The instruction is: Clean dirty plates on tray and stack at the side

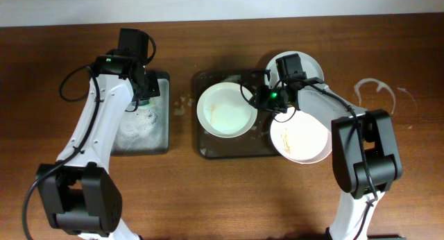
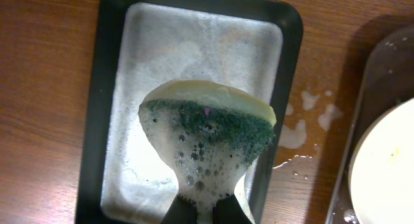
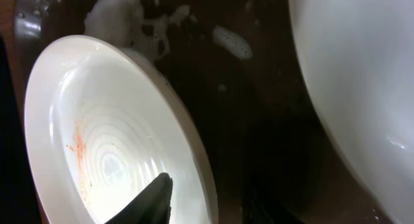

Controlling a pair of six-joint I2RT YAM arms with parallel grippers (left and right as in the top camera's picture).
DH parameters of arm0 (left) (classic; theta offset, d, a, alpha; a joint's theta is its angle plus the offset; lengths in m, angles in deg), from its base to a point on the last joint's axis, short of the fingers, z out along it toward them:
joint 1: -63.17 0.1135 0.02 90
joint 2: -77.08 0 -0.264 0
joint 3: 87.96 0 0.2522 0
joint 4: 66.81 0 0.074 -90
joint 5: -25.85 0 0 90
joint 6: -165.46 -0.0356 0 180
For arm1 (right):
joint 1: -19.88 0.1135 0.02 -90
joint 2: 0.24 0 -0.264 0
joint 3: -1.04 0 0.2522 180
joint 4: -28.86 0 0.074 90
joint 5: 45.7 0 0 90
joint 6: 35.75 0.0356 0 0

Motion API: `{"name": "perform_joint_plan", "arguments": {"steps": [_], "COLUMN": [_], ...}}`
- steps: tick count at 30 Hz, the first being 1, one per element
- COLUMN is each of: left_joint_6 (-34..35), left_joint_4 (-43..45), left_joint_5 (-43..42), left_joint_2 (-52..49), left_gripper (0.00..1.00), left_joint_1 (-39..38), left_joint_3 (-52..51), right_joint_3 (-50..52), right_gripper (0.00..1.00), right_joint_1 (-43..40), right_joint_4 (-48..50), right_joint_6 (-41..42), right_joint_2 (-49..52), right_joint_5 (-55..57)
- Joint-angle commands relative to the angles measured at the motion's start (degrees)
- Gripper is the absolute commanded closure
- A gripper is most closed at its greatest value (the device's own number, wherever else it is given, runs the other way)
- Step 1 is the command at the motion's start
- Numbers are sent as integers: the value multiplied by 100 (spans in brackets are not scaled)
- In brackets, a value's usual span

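The large dark tray [image 1: 208, 146] holds one white plate [image 1: 225, 109], whose edge also shows in the right wrist view [image 3: 362, 88]. A second plate [image 1: 302, 136] with orange smears [image 3: 77, 146] lies half over the tray's right rim. My right gripper [image 1: 275, 114] straddles the first plate's rim: one finger [image 3: 155, 201] is inside the plate, the other is lost in the dark outside it. A third plate [image 1: 312, 63] sits behind, partly under the right arm. My left gripper [image 2: 206, 214] is shut on a foamy green-yellow sponge [image 2: 207, 127] above the small tray [image 2: 90, 120].
The small tray [image 1: 159, 139] at the left holds soapy water and foam. Foam patches lie on the large tray [image 3: 123, 10] and on the wood between the trays [image 2: 297, 130]. A white ring mark [image 1: 374, 87] is on the table at the far right.
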Motion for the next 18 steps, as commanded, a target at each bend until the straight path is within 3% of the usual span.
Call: {"name": "perform_joint_plan", "arguments": {"steps": [1,7,11,16,18], "left_joint_6": [-94,-94,-94,-96,-96], "left_joint_4": [9,-13,-11,52,90], "left_joint_5": [-184,-190,-190,-372,-577], "left_joint_2": [109,107,107,107,107], "left_gripper": [100,100,100,100,100], "left_joint_1": [35,33,33,33,33], "left_joint_3": [72,68,68,68,68], "right_joint_3": [-24,-24,-24,-22,-22], "right_gripper": [65,69,80,85,93], "right_joint_1": [48,52,46,76,109], "right_joint_4": [17,-240,-313,-337,-332], "right_joint_6": [291,302,295,168,168], "right_joint_2": [151,177,177,221,221], "right_joint_5": [-116,-247,-205,15,48]}}
